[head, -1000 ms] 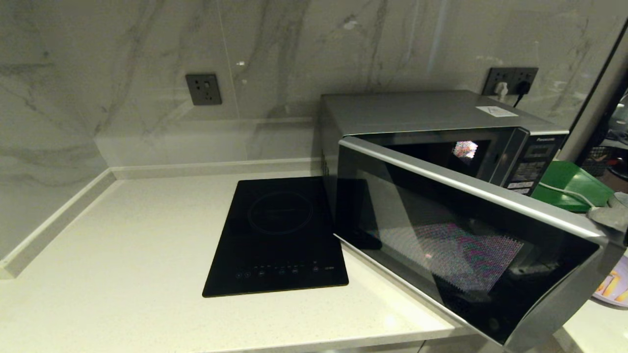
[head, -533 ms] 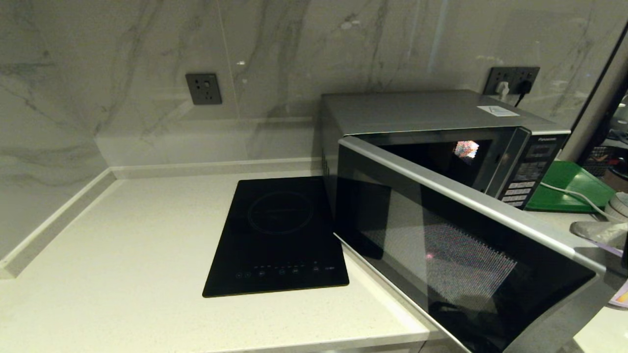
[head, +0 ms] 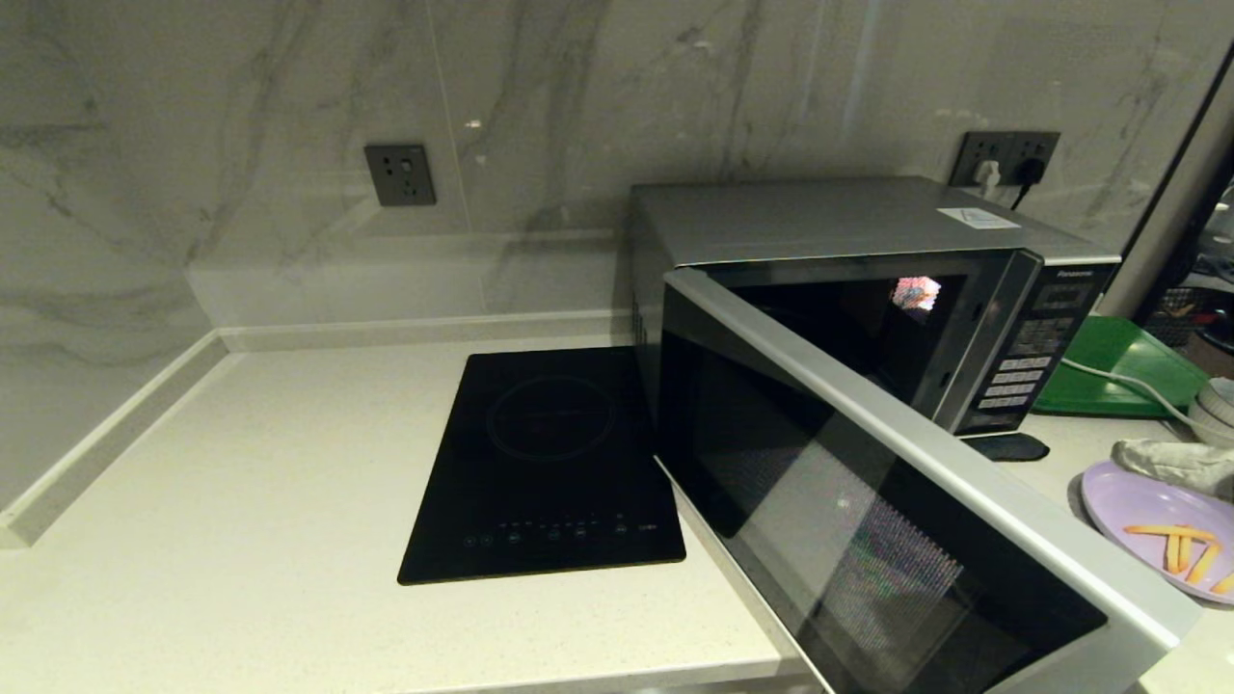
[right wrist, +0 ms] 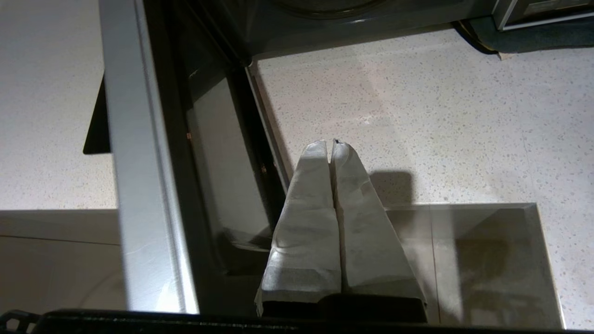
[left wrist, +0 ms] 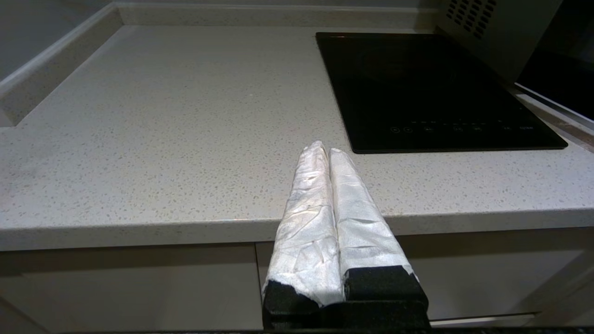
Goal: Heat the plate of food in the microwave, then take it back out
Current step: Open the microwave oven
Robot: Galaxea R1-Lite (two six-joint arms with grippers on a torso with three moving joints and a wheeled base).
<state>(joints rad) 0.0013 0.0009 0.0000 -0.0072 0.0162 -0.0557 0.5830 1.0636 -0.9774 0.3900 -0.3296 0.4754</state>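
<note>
The silver-grey microwave (head: 829,217) stands at the back right, its cavity dark. Its glass door (head: 897,520) is swung wide open towards me; its inner side shows in the right wrist view (right wrist: 139,139). The lavender plate of food (head: 1157,525) with orange fries lies on the counter, right of the door's free end. My right gripper (head: 1171,461) hovers at the plate's far rim, shut and empty (right wrist: 330,144), just off the door. My left gripper (left wrist: 325,147) is shut and empty at the counter's front edge, left of the microwave (left wrist: 492,28).
A flat black induction cooktop (head: 549,463) lies left of the microwave, also in the left wrist view (left wrist: 431,88). A green tray (head: 1118,371) and white bowls (head: 1217,410) sit right of the microwave, with a white cable across the tray.
The door has swung further open towards the front. My right gripper has moved a little left and towards the front; the door's swing has uncovered the plate.
</note>
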